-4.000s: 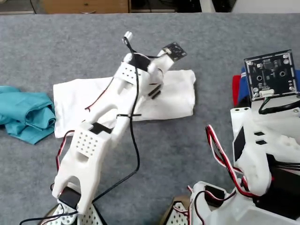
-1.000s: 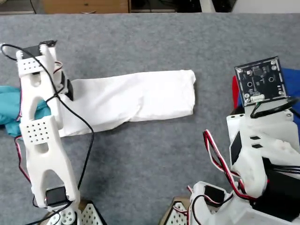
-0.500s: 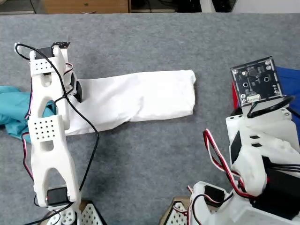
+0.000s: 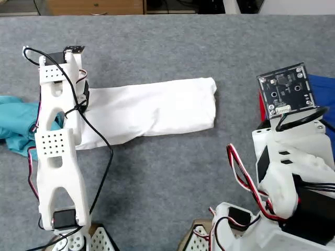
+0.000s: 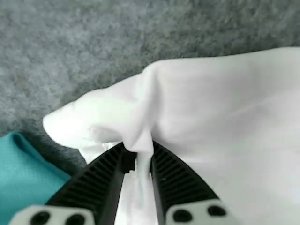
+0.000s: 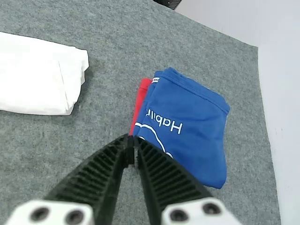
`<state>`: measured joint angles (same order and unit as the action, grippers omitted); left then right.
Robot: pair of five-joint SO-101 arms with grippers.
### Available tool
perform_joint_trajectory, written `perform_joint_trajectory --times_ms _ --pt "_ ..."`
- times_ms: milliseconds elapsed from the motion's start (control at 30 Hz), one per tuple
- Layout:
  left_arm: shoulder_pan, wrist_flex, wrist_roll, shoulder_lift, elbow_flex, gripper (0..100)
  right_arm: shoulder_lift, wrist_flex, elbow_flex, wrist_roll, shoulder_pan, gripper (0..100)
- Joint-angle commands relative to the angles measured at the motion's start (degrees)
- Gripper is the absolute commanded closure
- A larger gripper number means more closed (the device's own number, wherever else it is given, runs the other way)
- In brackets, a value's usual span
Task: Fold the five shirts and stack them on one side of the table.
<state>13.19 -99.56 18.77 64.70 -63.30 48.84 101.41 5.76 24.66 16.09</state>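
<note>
- Left claw (image 5: 137, 164) is pinching the white shirt (image 5: 220, 108) at its end; from above, the arm is hiding this.
- Right claw (image 6: 131, 152), closed and empty, is hovering by the blue shirt (image 6: 187, 126), which is lying on the red shirt (image 6: 139, 105).
- Teal shirt (image 4: 18, 123) is lying beside the white shirt on the surface (image 4: 172, 178).

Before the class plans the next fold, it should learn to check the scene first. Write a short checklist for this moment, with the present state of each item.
1. Left claw shut on the end of the white shirt: ok.
2. White shirt lies as a flat long strip, ready to fold across: ok.
3. Right claw clear of the white shirt: ok; it is shut, empty, over bare table.
4. Stack started: ok; the blue shirt lies on the red shirt.
5. Teal shirt folded: not ok; it lies crumpled beside the left arm.
6. All five shirts accounted for: cannot tell; I count four.
</note>
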Motion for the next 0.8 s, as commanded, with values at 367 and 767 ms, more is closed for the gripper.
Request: perform_joint_trajectory --times_ms 367,767 --pt "-4.7 -1.3 -4.4 -21.1 9.5 98 0.1 0.4 0.0 0.4 0.7 99.6" --pt "-18.5 -1.2 -17.3 -33.0 16.9 98 0.1 0.5 -0.1 0.6 0.7 99.6"
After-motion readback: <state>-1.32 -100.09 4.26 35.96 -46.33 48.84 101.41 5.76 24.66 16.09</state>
